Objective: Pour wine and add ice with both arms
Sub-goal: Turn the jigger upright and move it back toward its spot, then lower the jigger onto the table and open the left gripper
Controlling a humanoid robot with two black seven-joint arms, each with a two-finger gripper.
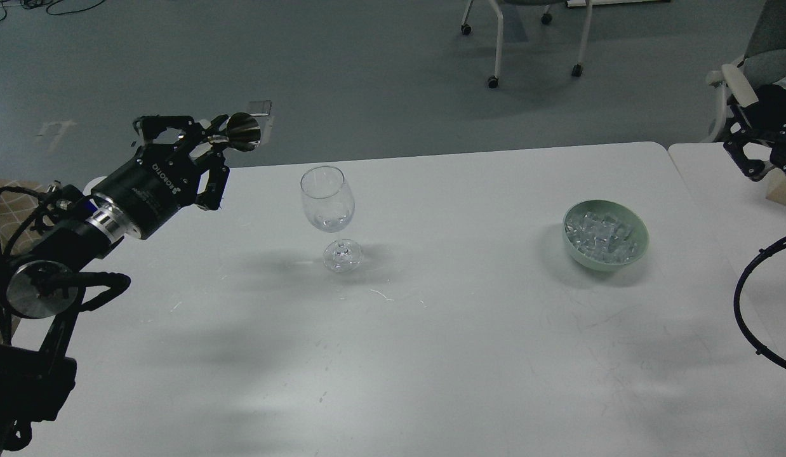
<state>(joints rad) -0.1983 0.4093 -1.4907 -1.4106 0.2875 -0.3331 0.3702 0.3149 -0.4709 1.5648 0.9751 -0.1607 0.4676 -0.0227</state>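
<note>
Between the wine glass (327,212) and the green bowl (606,235) the table (444,330) lies bare, wide enough for my fingers; its near half is open too.

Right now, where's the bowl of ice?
In the head view, the pale green bowl holding the ice sits on the right side of the white table, well to the right of the wine glass, with nothing touching it.

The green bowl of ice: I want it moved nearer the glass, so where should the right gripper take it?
Probably grip the pale green bowl by its rim on the right side, coming from above with one finger inside and one outside. The wall is low and rounded, and the ice fills the middle.
</note>
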